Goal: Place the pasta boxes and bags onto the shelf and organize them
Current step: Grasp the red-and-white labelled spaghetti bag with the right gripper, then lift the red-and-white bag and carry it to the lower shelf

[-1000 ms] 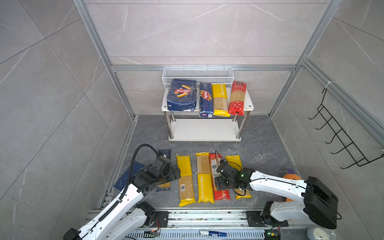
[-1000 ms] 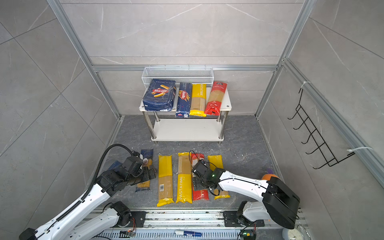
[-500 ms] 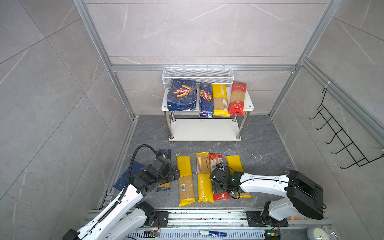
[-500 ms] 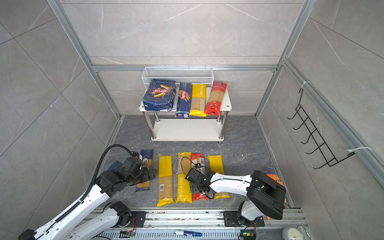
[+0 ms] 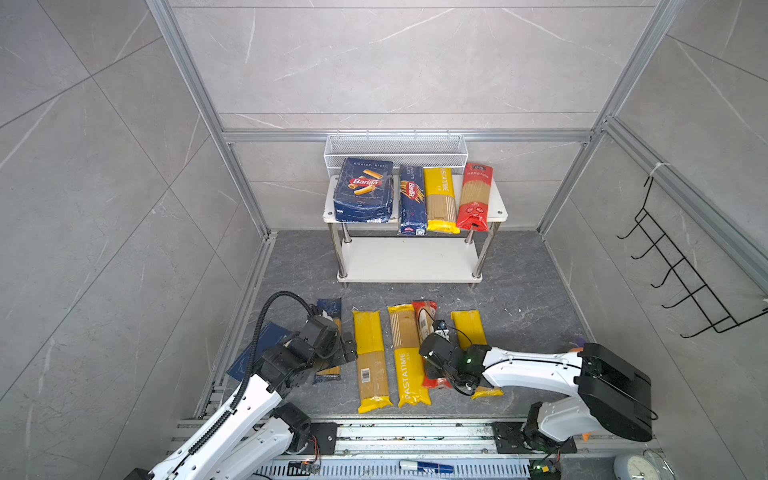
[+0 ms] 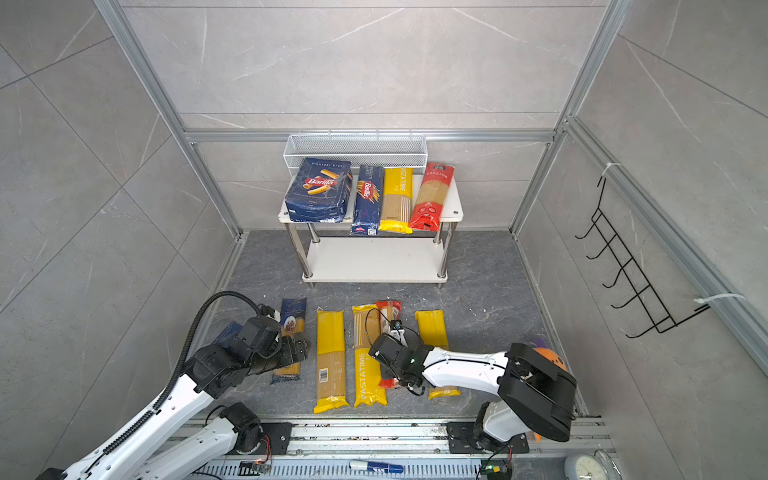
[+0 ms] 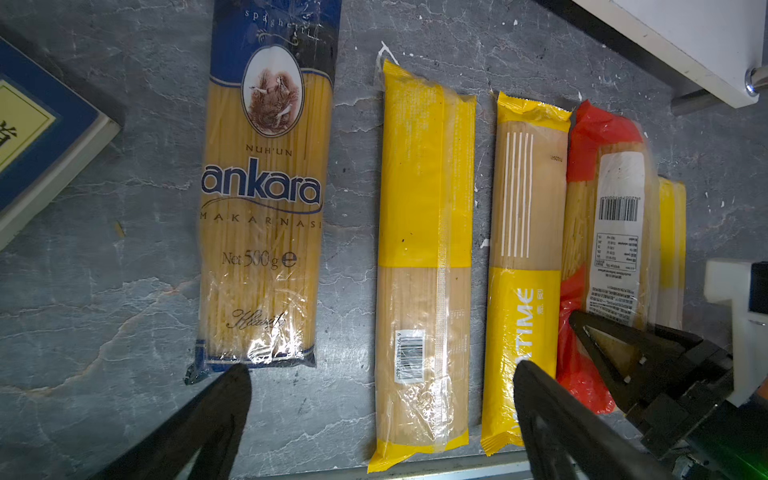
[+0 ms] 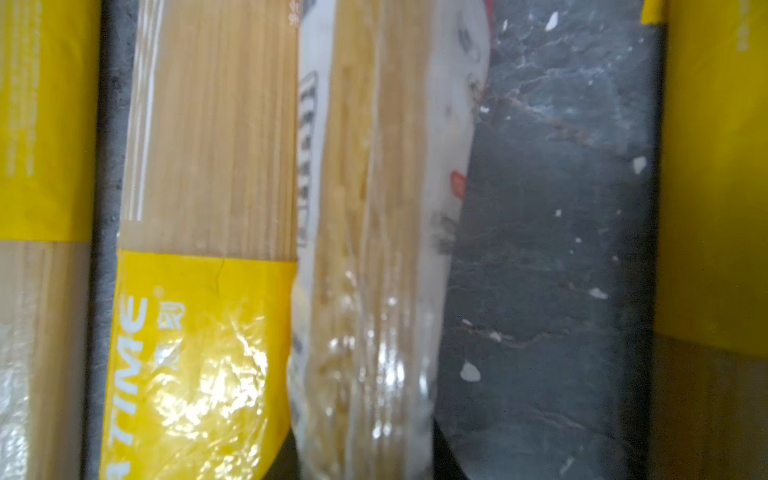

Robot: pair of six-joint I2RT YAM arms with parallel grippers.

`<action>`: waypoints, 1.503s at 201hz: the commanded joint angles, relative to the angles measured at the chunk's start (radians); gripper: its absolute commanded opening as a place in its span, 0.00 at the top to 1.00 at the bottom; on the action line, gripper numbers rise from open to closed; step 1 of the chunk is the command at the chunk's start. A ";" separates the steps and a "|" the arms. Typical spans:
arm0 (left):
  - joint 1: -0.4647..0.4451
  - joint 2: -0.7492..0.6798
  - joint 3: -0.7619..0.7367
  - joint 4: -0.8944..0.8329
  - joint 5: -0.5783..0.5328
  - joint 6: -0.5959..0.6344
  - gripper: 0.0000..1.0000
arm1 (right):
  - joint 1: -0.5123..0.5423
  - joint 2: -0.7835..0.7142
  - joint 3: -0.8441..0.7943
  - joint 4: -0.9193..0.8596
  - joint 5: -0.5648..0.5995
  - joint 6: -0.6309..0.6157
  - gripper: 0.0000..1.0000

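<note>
The white shelf (image 5: 500,212) stands at the back. Its top board holds the wide pasta box (image 5: 365,191), the narrow pasta box (image 5: 412,199), a yellow bag (image 5: 440,199) and a red bag (image 5: 473,197); its lower board is bare. On the floor lie the blue ankara bag (image 7: 262,199), two yellow bags (image 5: 370,361) (image 5: 405,357), a red bag (image 5: 426,320) (image 8: 365,291) and another yellow bag (image 5: 467,328). My right gripper (image 5: 434,370) (image 8: 365,457) is shut on the floor's red bag near its front end. My left gripper (image 7: 382,372) (image 5: 349,347) hangs open above the floor beside the ankara bag, holding nothing.
A white wire basket (image 5: 395,145) sits behind the shelf top. A black hook rack (image 5: 681,282) hangs on the right wall. A blue book (image 7: 37,141) lies on the floor at far left. An orange plush (image 6: 548,357) peeks from behind the right arm.
My right gripper slid left over the red bag on the floor and closed on it. The left arm stayed where it was, still open.
</note>
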 commanded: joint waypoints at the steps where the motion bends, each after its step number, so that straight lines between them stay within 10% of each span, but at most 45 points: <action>1: 0.006 -0.006 0.022 -0.014 -0.024 0.016 0.00 | 0.011 -0.043 -0.053 -0.151 -0.055 0.001 0.90; 133: 0.005 -0.001 0.027 -0.015 -0.037 0.021 0.00 | 0.007 -0.248 -0.006 -0.018 -0.041 -0.079 0.97; 302: 0.007 0.032 0.127 -0.028 -0.073 0.080 0.00 | -0.148 0.061 0.321 0.278 -0.332 -0.191 0.95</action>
